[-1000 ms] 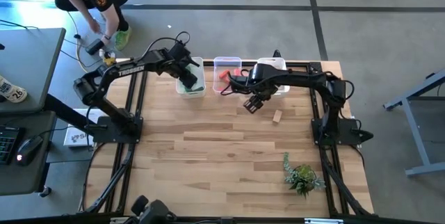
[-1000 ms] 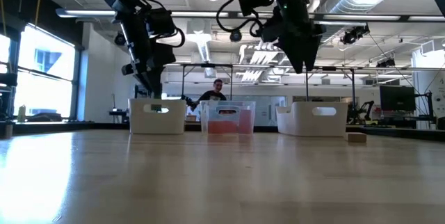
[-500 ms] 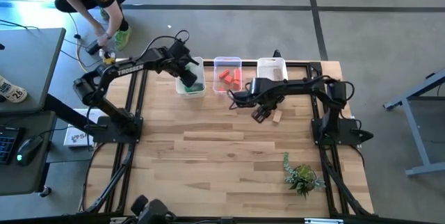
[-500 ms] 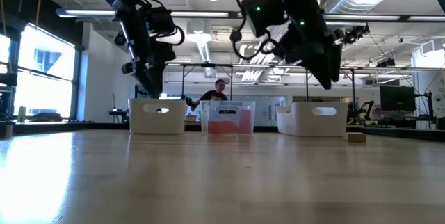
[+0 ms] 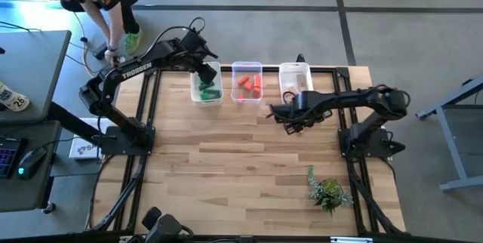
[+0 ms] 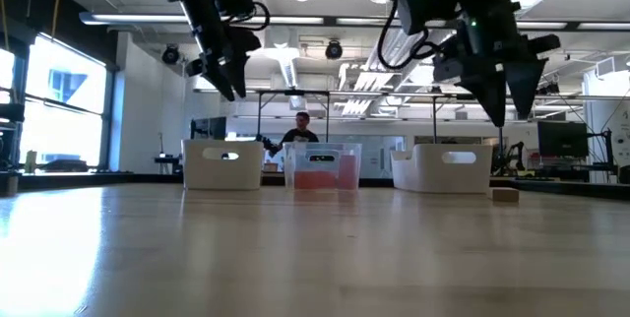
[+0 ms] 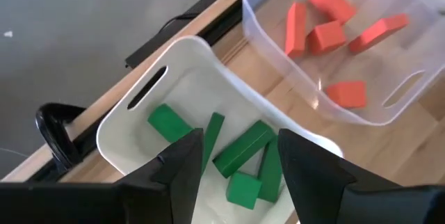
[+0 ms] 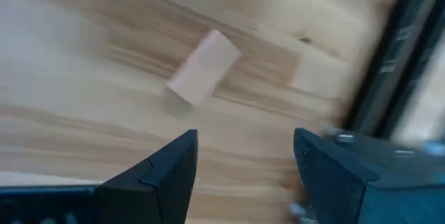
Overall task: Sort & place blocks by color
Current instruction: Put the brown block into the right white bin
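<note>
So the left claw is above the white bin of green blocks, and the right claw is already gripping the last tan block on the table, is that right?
Not quite. The left claw is above the white bin of green blocks, but the right claw is open and empty. The right wrist view shows the tan block lying loose on the table ahead of it.

Green blocks point(image 7: 240, 147) sit in the white bin point(image 7: 139, 116), orange-red blocks point(image 7: 327, 36) in the clear bin point(image 7: 278, 57), a pale tan block point(image 8: 203, 67) lies on the light striped-wood table point(image 5: 226, 160), both arms are black, and a green leafy plant point(image 5: 327, 190) at five o'clock.
</note>
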Robot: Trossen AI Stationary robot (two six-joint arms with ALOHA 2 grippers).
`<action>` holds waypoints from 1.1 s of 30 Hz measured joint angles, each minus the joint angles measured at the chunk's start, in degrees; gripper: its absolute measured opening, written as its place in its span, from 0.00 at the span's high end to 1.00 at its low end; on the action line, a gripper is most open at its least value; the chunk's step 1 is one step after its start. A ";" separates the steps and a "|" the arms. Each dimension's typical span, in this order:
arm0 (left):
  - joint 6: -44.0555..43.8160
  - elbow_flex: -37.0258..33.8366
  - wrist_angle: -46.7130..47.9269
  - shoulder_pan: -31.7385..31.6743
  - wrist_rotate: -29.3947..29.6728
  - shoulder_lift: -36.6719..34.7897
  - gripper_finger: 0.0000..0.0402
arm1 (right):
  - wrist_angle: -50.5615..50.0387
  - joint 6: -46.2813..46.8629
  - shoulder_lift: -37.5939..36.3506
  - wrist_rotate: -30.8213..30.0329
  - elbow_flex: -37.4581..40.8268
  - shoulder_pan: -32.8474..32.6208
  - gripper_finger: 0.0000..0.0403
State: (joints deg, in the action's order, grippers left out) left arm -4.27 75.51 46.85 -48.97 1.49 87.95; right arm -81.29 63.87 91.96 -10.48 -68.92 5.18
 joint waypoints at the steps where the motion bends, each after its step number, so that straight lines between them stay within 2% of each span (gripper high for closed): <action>1: 0.00 0.65 0.38 0.23 -0.01 0.00 0.57 | 2.38 2.13 -1.48 0.01 1.47 -0.14 0.44; 6: 0.00 3.19 0.51 1.44 -0.02 0.00 0.57 | 11.92 11.98 -7.35 -0.33 8.29 -0.49 0.44; 10: 0.00 4.49 0.33 2.39 -0.02 0.00 0.57 | 18.68 17.32 -9.14 -1.54 12.83 -0.47 0.44; 18: 0.00 4.69 -0.33 3.61 -0.15 -0.01 0.57 | 29.92 21.21 -8.80 -1.00 20.99 -0.32 0.44; 26: 0.00 4.69 -0.37 4.05 0.08 -0.02 0.57 | 36.28 26.15 -8.80 -0.77 27.63 -0.25 0.44; 29: 0.00 4.69 -0.57 4.05 0.42 -0.03 0.57 | 40.87 26.24 -8.83 -0.78 29.17 -0.21 0.44; 33: 0.00 4.69 -1.31 4.03 0.44 0.00 0.57 | 41.58 26.17 -8.76 -0.86 29.60 0.44 0.44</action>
State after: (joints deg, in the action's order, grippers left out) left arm -4.27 80.20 45.54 -44.95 1.93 87.94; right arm -39.72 90.04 83.20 -11.34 -39.32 5.62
